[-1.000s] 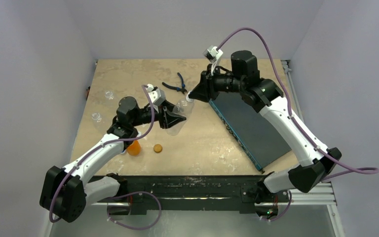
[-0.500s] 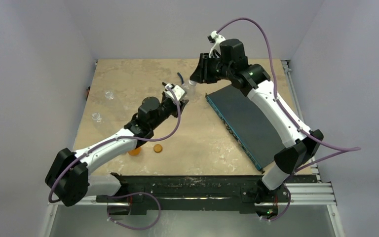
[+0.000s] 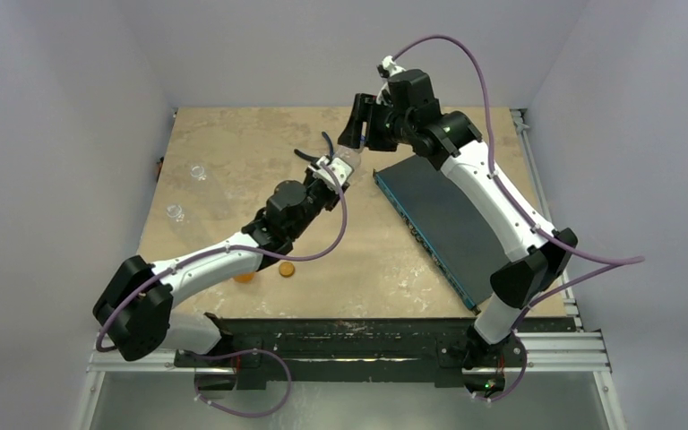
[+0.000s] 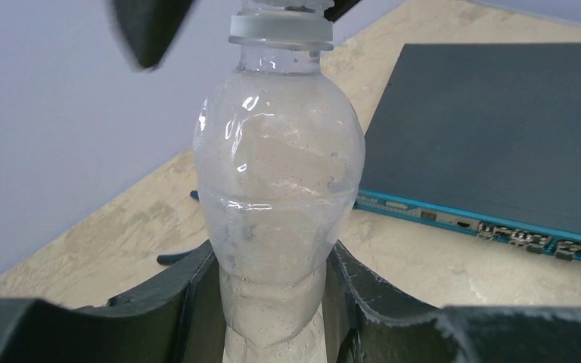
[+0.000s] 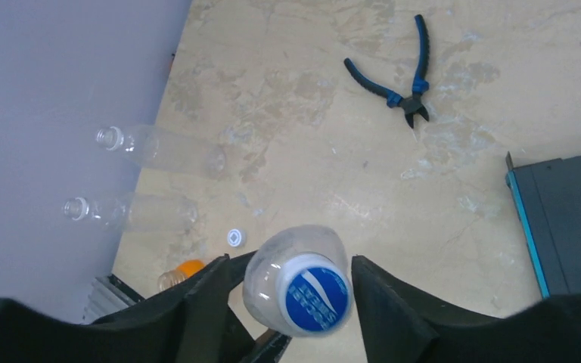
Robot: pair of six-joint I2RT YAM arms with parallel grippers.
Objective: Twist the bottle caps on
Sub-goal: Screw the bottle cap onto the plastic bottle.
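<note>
The bench (image 3: 233,152) carries a flat dark box (image 3: 452,224) on its right half, and the work goes on in the air beside that box's far corner.

The clear bottle (image 4: 280,174) is the main risk. The left tool (image 4: 271,257) is clamped on its thin lower body, with a jaw pressed in on each side. If the next turn of the cap calls for torque, I judge that the soft wall could buckle or spin in that grip.

The right tool (image 5: 296,265) sits over the neck. Its jaws straddle the blue cap (image 5: 315,299), slightly wider than it, with a gap showing on each side. The cap sits on the neck, but I cannot tell whether it is threaded home. If it is only perched, a jaw brushing the rim could tip it off.

Two more clear bottles (image 5: 163,150) (image 5: 132,212) stand uncapped at the bench's left edge, well apart from both tools. A small orange bottle (image 5: 185,271) stands near them. Blue-handled pliers (image 5: 405,83) lie beyond. A loose whitish cap (image 5: 234,237) and an orange-brown cap (image 3: 286,268) rest on the bench.
</note>
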